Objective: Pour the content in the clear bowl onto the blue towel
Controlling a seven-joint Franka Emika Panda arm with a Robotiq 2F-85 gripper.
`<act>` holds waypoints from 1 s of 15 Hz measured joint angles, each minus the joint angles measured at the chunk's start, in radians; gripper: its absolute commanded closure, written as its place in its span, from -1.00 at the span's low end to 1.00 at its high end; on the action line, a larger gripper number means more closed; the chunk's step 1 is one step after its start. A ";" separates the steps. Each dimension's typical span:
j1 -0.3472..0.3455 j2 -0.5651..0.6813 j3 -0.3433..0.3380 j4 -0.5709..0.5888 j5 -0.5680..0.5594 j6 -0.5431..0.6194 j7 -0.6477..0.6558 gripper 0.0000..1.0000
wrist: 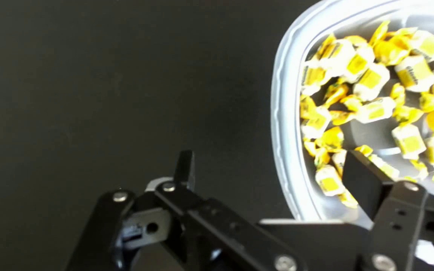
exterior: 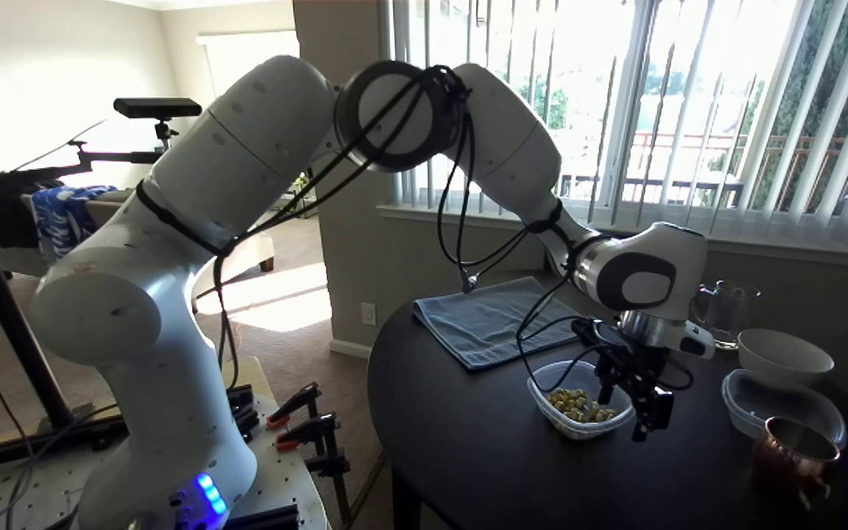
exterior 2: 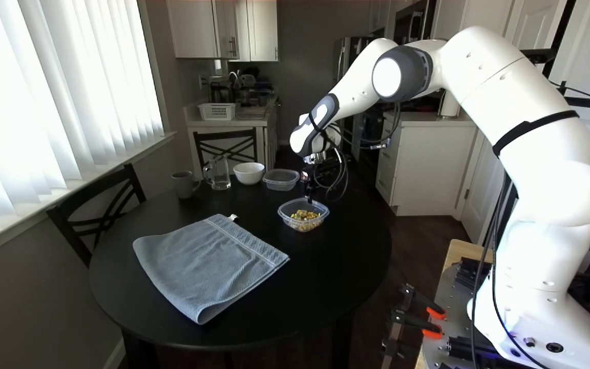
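The clear bowl (exterior: 575, 432) stands upright on the dark round table and also shows in an exterior view (exterior 2: 283, 216) and the wrist view (wrist: 281, 124). It holds the content (wrist: 369, 81), a heap of yellow and white wrapped pieces, also seen in both exterior views (exterior: 575, 403) (exterior 2: 305, 215). My gripper (wrist: 273, 177) is open at the bowl's rim. One finger is over the inside of the bowl, the other outside it. Whether the fingers touch the bowl cannot be told. The blue towel (exterior 2: 208, 266) lies flat on the table, apart from the bowl; it also shows in an exterior view (exterior: 494, 324).
Another clear container (exterior: 781, 405), a white bowl (exterior: 785, 355), a glass pitcher (exterior: 726, 309) and a copper mug (exterior: 796, 460) stand beyond the gripper. A grey mug (exterior 2: 184, 184) stands near the window side. Black chairs (exterior 2: 103, 205) surround the table (exterior 2: 320, 287). Cables hang from the arm.
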 measured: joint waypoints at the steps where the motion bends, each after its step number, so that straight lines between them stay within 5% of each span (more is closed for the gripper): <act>1: -0.009 0.015 -0.001 0.021 0.000 0.000 0.002 -1.00; 5: -0.019 0.054 0.011 0.072 0.001 -0.005 0.002 -1.00; 6: -0.021 0.060 0.021 0.080 0.002 -0.010 0.002 -0.50; 15: -0.057 0.080 0.079 0.135 0.005 -0.062 -0.003 0.59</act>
